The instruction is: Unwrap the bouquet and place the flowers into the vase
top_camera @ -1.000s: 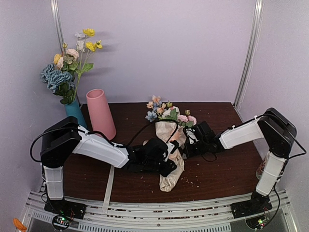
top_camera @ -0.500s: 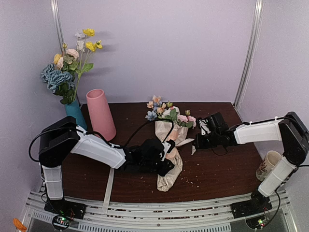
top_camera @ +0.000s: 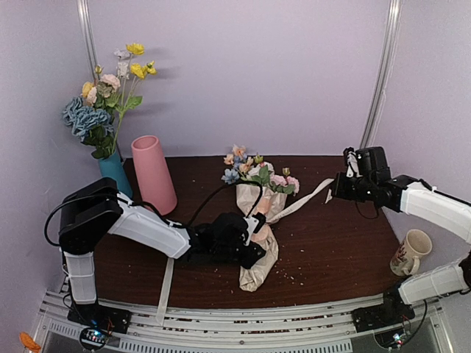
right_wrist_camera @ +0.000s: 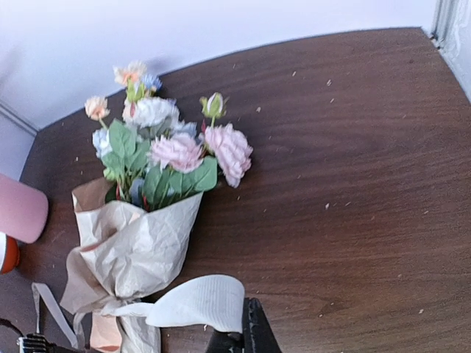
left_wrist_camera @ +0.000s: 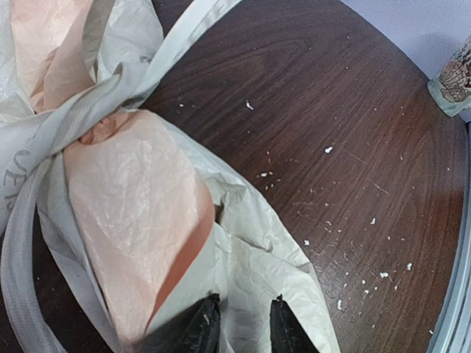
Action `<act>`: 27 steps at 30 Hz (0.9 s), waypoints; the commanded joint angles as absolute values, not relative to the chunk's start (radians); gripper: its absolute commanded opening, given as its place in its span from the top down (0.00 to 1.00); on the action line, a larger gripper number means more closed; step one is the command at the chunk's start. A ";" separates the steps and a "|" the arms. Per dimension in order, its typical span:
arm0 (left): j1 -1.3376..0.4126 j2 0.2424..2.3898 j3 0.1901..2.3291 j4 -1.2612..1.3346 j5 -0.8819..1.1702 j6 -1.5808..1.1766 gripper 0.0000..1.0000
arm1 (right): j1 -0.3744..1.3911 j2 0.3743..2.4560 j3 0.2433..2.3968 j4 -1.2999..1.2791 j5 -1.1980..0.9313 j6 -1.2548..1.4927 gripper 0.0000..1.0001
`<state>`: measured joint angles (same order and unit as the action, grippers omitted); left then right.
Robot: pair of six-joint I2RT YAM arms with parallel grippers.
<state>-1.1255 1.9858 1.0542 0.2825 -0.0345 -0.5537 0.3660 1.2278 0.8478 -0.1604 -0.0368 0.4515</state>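
Right gripper [top_camera: 338, 187]: jaws together, clamped on the free end of the cream ribbon [top_camera: 302, 200]. It sits right of centre in the top view. In the right wrist view only the fingertips show, rising from the bottom edge, with the ribbon end curling just left of them.

The ribbon stretches down-left to the bouquet [top_camera: 259, 220], which lies on the table [top_camera: 331, 250] at mid-frame.

Left gripper [left_wrist_camera: 241, 332]: jaws narrowly apart, pinching a fold of the bouquet's pale paper. Only the fingertips show, at the bottom edge. The ribbon knot sits at upper left of that view.

The flowers [top_camera: 257, 175] point toward the back wall, still in the paper cone. The vase [top_camera: 153, 173] stands upright at left, well apart from the bouquet. In the top view the left fingertips are hard to make out against the paper.
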 commanded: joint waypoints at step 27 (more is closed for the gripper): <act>-1.120 1.890 1.075 0.183 -0.023 -0.520 0.59 | 0.265 1.009 0.952 -0.150 -0.173 0.494 1.00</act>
